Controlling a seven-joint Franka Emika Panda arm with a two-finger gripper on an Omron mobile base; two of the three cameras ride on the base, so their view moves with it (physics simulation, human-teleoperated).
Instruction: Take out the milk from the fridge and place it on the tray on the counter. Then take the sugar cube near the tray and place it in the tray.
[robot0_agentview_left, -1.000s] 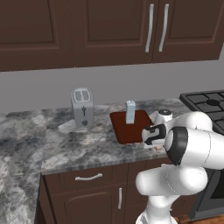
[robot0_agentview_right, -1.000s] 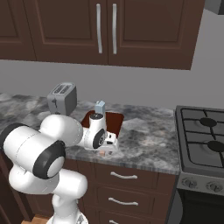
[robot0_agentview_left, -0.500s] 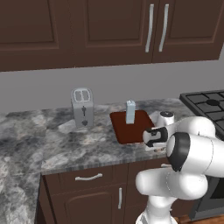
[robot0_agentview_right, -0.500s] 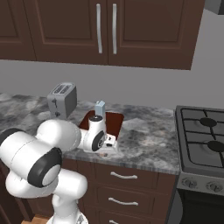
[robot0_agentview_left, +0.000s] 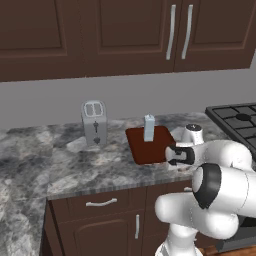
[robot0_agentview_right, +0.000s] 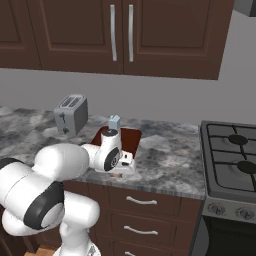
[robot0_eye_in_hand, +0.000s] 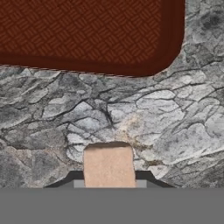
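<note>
Your claw (robot0_eye_in_hand: 109, 186) is clamped on the sugar cube (robot0_eye_in_hand: 108, 166), hanging over the worktop (robot0_eye_in_hand: 175, 127) close to its front edge, just short of the tray (robot0_eye_in_hand: 87, 39). Further back, the milk (robot0_agentview_left: 149, 128) stands upright on the tray, toaster (robot0_agentview_left: 94, 122) beyond toward the wall.

The tray (robot0_agentview_left: 150, 148) is open over most of its floor, with only the milk (robot0_agentview_left: 149, 128) standing upright near its back edge as an obstacle. In the hand view a strip of bare table (robot0_eye_in_hand: 144, 109) lies between the tray's near rim and the sugar cube (robot0_eye_in_hand: 108, 165), which sits between the fingers, apart from the tray. Left of the tray the toaster (robot0_agentview_left: 94, 122) stands well apart, with free table between them; right of the tray lies the stove (robot0_agentview_right: 235, 155).
</note>
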